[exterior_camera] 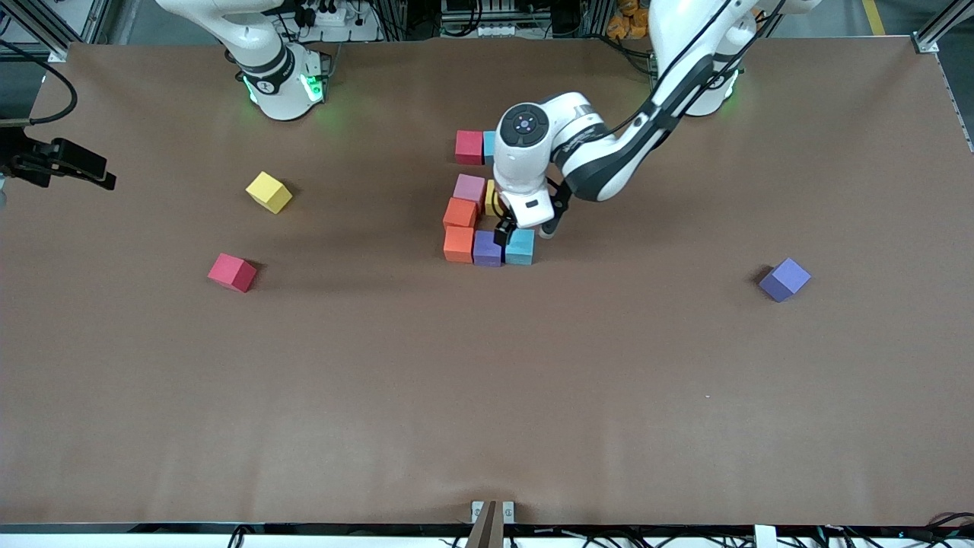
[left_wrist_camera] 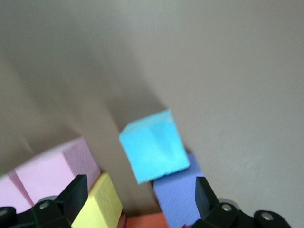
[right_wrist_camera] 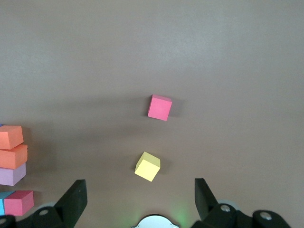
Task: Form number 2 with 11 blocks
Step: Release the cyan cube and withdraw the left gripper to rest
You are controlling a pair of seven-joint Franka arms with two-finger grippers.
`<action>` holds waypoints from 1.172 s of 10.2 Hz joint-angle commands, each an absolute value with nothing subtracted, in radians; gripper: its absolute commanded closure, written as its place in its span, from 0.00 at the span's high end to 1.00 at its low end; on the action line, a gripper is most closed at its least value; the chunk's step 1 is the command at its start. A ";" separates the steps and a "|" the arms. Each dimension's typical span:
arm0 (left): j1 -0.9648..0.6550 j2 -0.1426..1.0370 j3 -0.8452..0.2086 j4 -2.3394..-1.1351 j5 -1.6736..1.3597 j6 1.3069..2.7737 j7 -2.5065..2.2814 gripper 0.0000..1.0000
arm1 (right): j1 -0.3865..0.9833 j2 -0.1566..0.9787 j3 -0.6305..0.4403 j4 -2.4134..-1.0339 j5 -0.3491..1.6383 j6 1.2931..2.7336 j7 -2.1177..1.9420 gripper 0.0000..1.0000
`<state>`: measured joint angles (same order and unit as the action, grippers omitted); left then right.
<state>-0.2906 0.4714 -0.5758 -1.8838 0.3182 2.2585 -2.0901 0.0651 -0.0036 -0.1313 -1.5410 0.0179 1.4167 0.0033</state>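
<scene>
Several blocks form a cluster mid-table: red (exterior_camera: 469, 147) and light blue (exterior_camera: 489, 144) farthest from the front camera, then pink (exterior_camera: 469, 187) and yellow (exterior_camera: 491, 198), then orange (exterior_camera: 460, 213). The nearest row is orange (exterior_camera: 459, 244), purple (exterior_camera: 487, 248) and light blue (exterior_camera: 520, 246). My left gripper (exterior_camera: 525, 230) hangs open just over that light blue block (left_wrist_camera: 153, 145), fingers (left_wrist_camera: 76, 194) apart, holding nothing. My right gripper (right_wrist_camera: 140, 187) is open and empty, high over the loose yellow block (right_wrist_camera: 147, 166) and red block (right_wrist_camera: 159, 107); it is at the left edge of the front view.
Three loose blocks lie apart from the cluster: yellow (exterior_camera: 268, 192) and red (exterior_camera: 232, 272) toward the right arm's end, purple (exterior_camera: 784, 279) toward the left arm's end. My black right gripper juts in at the left edge of the front view.
</scene>
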 commanded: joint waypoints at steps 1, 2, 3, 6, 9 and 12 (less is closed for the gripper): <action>-0.172 0.359 -0.597 -1.885 0.270 2.182 -1.863 1.00 | 0.046 -0.037 -0.121 -1.572 0.037 1.419 0.018 1.00; -0.131 0.316 -0.595 -1.873 0.215 2.145 -1.707 1.00 | 0.046 -0.037 -0.121 -1.572 0.037 1.417 0.018 1.00; -0.088 0.272 -0.594 -1.867 0.184 2.119 -1.558 1.00 | 0.046 -0.037 -0.121 -1.571 0.037 1.417 0.018 1.00; 0.030 0.219 -0.588 -1.763 0.077 2.028 -1.178 1.00 | 0.044 -0.035 -0.121 -1.569 0.037 1.419 0.018 1.00; 0.151 0.219 -0.584 -1.634 0.072 1.883 -0.799 1.00 | 0.041 -0.035 -0.121 -1.569 0.037 1.419 0.017 1.00; 0.180 0.172 -0.452 -1.537 0.069 1.718 -0.460 1.00 | 0.041 -0.034 -0.121 -1.569 0.037 1.419 0.017 1.00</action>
<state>0.1831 0.2113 -0.5143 -1.5695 0.0918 1.7905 -0.5949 0.0614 -0.0067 -0.1343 -1.5426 0.0191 1.4151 0.0048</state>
